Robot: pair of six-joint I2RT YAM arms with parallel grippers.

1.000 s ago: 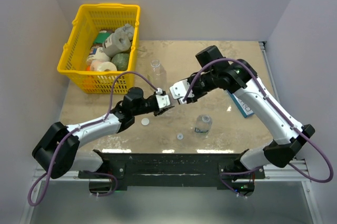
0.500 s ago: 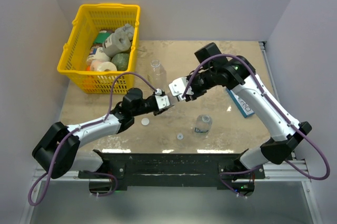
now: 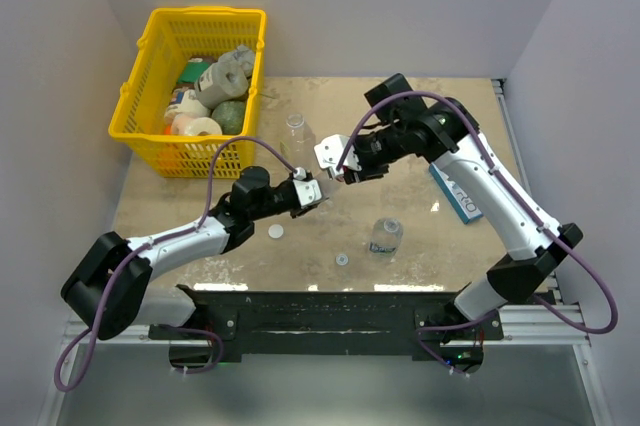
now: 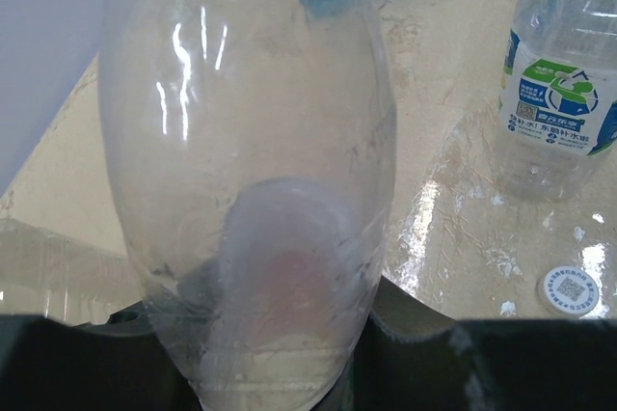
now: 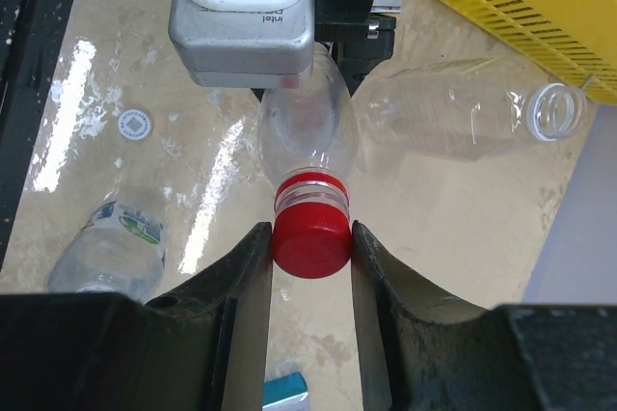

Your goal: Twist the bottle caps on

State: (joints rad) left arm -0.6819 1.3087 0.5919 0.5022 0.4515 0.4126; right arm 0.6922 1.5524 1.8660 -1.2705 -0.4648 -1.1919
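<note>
My left gripper (image 3: pixel 311 190) is shut on the base of a clear bottle (image 4: pixel 251 141) and holds it off the table, neck toward the right arm. My right gripper (image 3: pixel 335 160) is shut on the red cap (image 5: pixel 310 235), which sits on that bottle's neck (image 5: pixel 308 189) with a red ring under it. The short blue-labelled bottle (image 3: pixel 385 235) stands at the front middle. The squarish unlabelled bottle (image 3: pixel 297 132), open-necked, is near the basket. A white cap (image 3: pixel 275 231) and a ring-like pale cap (image 3: pixel 342 259) lie on the table near the front.
A yellow basket (image 3: pixel 150 136) full of items stands at the back left. A flat blue-and-white box (image 3: pixel 455 196) lies under the right arm. The table's front edge and the arm bases (image 3: pixel 320 311) are close in front of the loose caps.
My right gripper has shifted a little left and back with the red cap, and its wrist has turned. My left arm has stayed almost still with the bottle.
</note>
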